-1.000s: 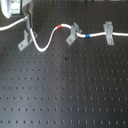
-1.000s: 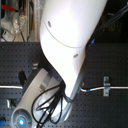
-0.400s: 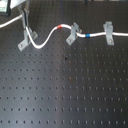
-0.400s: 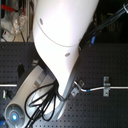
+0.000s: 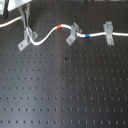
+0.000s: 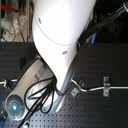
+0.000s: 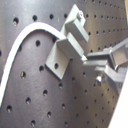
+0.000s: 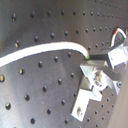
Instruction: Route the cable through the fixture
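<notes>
A black perforated board (image 5: 65, 95) fills the scene, its rows of small holes running edge to edge in the first exterior view. Above it, the white arm (image 6: 62, 40) blocks most of the second exterior view, black hoses looping under its round wrist. A white cable (image 5: 47, 35) snakes across the far part of the board in the first exterior view, entering at the first exterior view's left, dipping, then rising past a red band (image 5: 60, 26) and on past a blue band (image 5: 88, 35) toward the first exterior view's right. Three grey clips stand along its run: one at the left (image 5: 27, 39), a middle fixture (image 5: 74, 33) just between the two bands, and a third (image 5: 107, 32) farther right, where the cable passes at its prongs. The gripper (image 5: 25, 17) hangs over the left clip, where the cable bends; its fingers appear closed on the cable there, though the wrist views are too blurred to be certain.
</notes>
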Motion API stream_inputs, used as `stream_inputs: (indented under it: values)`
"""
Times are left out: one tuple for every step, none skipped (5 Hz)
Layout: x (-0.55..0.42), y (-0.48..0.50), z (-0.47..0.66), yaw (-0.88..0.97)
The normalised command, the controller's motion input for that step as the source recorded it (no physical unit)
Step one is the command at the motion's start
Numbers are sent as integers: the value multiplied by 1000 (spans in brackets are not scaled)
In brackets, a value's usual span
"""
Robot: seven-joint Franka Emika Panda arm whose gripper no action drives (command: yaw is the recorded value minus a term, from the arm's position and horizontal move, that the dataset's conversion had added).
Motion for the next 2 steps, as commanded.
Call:
stream_inputs:
  values:
    - [-363, 22, 84, 57]
    - [-34, 54, 0, 71]
